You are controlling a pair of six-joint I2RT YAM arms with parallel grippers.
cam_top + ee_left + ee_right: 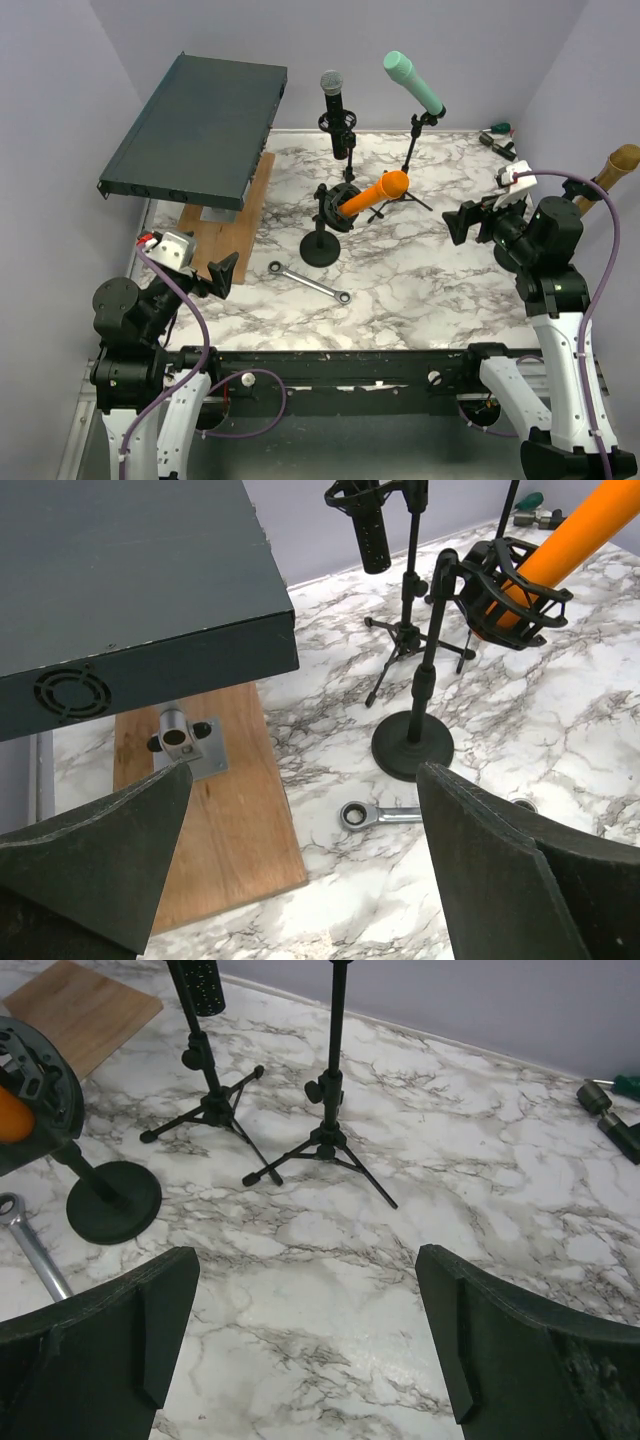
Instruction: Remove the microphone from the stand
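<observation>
Where the two arms reach in from the near edge, two pincers stand spread as wide as they go, the left pincer (222,272) and the right pincer (462,222), and neither touches or holds anything. Just beyond them one wrench (310,282) lies flat on the marble table (420,290).

Next comes one round-footed stand (322,247), with the orange microphone (372,196) clipped aslant in its cradle. Behind it rise two tripod stands (411,155), one carrying a black microphone (333,92), the other a teal microphone (413,83). A tan microphone (615,167) at the right edge makes four microphones.

On the left, one wooden board (240,225) lies beneath one dark metal case (200,125) propped at a tilt.

The tan microphone's support is hidden behind the right arm. The left wrist view cuts the orange microphone off at the frame's corner, and the right wrist view shows only a sliver of it. Small tools in the far right corner are too small to name.
</observation>
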